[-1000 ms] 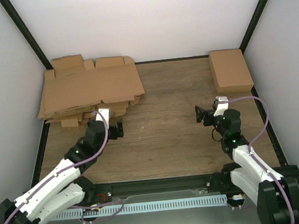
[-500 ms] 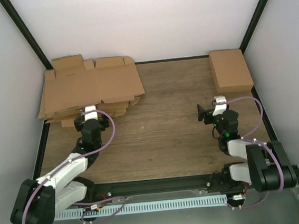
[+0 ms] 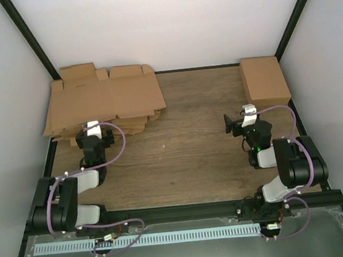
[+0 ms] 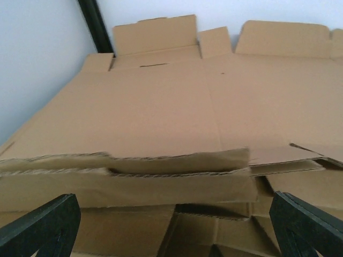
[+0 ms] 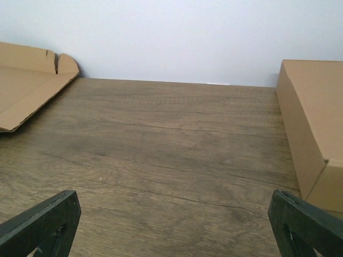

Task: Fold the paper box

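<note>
Paper box (image 3: 264, 81): a shallow, closed rectangular carton lying flat in the far right corner of the table (image 3: 186, 157). It sits close to the right wall. The right wrist view shows its near side wall and one corner.
Condition: flaps appear tucked in and no loose tab is visible, so I judge the fold done or nearly done. The closing seam cannot be made out.
Handling, judged: light, hollow board that is stiff along the panels and weak at the scored creases. The dry matte face is unlikely to slip, and a hard pinch would dent a wall.
Where to hold, judged: across the two long side walls near a corner, where the board is doubled. Avoid the middle of the lid.
Right gripper (image 3: 238, 119): released, jaws wide with nothing between them. It is near the box, on its left and nearer side, and apart from it.
Left gripper (image 3: 92, 129): released and empty, with its fingers at the near edge of the pile.
Pile of blanks (image 3: 105, 104): flat die-cut sheets stacked unevenly in the far left corner, well apart from the box.
</note>
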`<state>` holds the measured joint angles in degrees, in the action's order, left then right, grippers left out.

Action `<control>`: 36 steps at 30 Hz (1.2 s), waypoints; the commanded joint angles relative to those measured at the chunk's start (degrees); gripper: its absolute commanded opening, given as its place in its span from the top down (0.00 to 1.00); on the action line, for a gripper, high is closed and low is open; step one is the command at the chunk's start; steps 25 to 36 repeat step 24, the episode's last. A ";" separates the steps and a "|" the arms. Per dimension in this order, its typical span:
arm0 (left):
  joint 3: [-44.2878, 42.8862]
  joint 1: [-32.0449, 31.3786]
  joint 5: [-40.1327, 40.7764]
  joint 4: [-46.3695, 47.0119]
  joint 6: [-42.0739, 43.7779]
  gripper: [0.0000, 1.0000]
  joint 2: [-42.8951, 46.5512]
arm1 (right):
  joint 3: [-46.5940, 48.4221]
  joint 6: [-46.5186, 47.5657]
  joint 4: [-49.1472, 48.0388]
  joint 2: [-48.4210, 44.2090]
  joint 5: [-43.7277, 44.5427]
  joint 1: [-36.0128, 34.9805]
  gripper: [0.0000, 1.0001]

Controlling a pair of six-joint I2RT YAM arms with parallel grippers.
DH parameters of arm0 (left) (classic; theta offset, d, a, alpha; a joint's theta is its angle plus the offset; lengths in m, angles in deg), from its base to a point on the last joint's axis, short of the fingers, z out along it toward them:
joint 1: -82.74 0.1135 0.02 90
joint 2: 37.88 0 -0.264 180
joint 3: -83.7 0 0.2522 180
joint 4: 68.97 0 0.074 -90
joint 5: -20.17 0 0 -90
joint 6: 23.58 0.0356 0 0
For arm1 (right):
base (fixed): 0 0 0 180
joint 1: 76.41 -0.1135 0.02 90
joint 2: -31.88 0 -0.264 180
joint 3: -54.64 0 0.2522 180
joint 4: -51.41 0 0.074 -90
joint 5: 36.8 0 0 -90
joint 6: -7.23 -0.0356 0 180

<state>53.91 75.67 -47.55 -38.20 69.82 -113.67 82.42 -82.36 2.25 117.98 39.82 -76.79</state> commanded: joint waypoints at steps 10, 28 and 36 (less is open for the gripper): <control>-4.90 2.20 -12.05 5.19 3.72 0.00 -6.34 | 0.58 -1.31 -6.55 1.75 5.05 0.47 0.00; -2.74 1.99 -14.84 12.22 3.56 0.00 -8.30 | 0.75 -1.29 -6.23 1.79 5.18 0.47 0.00; -2.74 1.99 -14.84 12.22 3.56 0.00 -8.30 | 0.75 -1.29 -6.23 1.79 5.18 0.47 0.00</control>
